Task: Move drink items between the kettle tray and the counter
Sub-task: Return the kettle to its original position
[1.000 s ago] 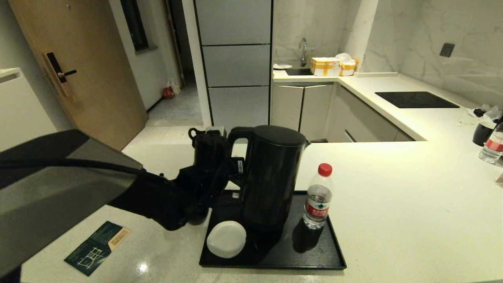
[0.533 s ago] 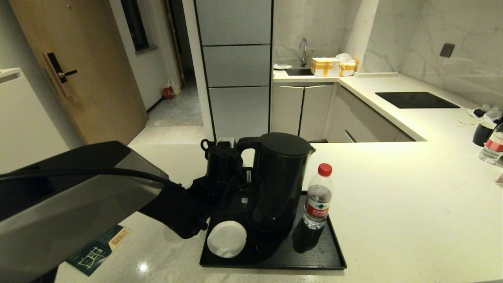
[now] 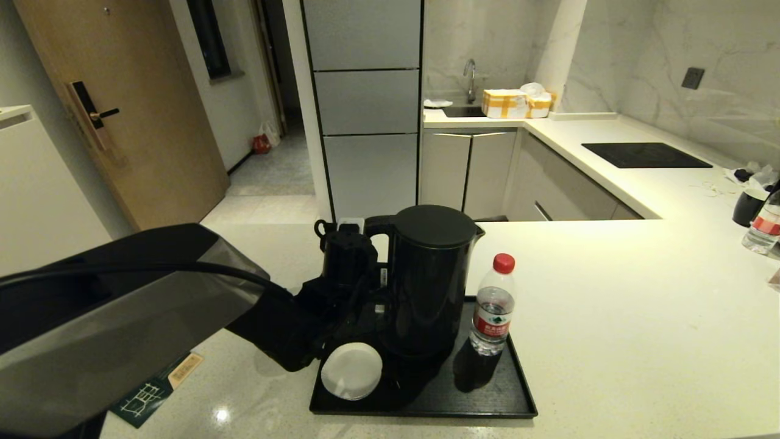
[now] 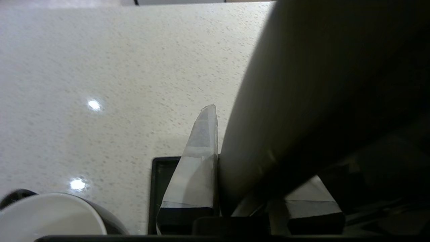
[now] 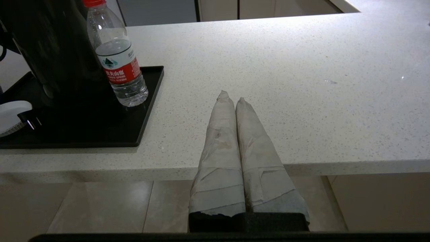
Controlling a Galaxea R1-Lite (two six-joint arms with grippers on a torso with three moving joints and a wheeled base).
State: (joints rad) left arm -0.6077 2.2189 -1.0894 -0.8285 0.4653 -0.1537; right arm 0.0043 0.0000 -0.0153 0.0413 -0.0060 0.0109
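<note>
From the head view, the tray (image 3: 487,399) is seen on the counter (image 3: 609,317), bearing the kettle (image 3: 429,280), the bottle (image 3: 492,305) to its right and a white saucer (image 3: 351,371) at its near left. The left gripper (image 3: 365,292) is clamped on the kettle's handle.

From the left wrist view, a cup (image 4: 50,215) is seen on the counter.

From the right wrist view, the right gripper (image 5: 231,97) is held near the counter edge, jaws together.

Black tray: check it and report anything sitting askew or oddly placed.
The tall glossy black kettle rests on the flat black tray, gripped at its handle by the left gripper, base on the surface. The clear red-capped bottle stands upright on the tray; the small white saucer lies flat. Nothing spilled.
</note>
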